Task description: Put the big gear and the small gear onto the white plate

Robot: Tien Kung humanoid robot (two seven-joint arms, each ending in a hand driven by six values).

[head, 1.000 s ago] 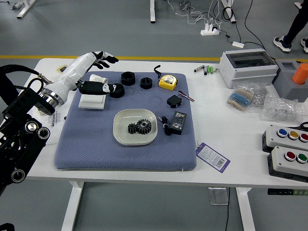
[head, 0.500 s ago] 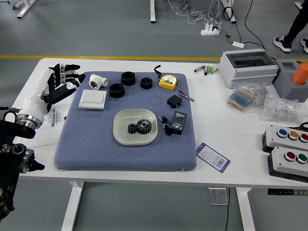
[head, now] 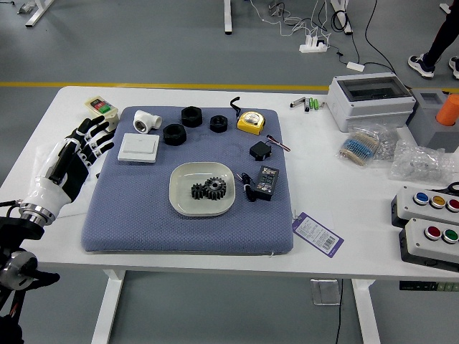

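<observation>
Placement looks complete, nothing left for me: big gear [head: 214, 188] and small gear [head: 197, 191] on white plate [head: 201, 208], centre frame; robot hand [head: 76, 165], frame left, spread, empty.

No word, brand or number can be read. A purple-and-white tag [head: 318, 234], by the near right corner of the blue mat [head: 165, 236] and close to the tabletop's [head: 387, 261] near edge, carries a barcode [head: 329, 242] and lines of print too small to make out. The black box [head: 266, 184] near the mat's right edge has pale lettering on its top, likewise too small to read.
</observation>
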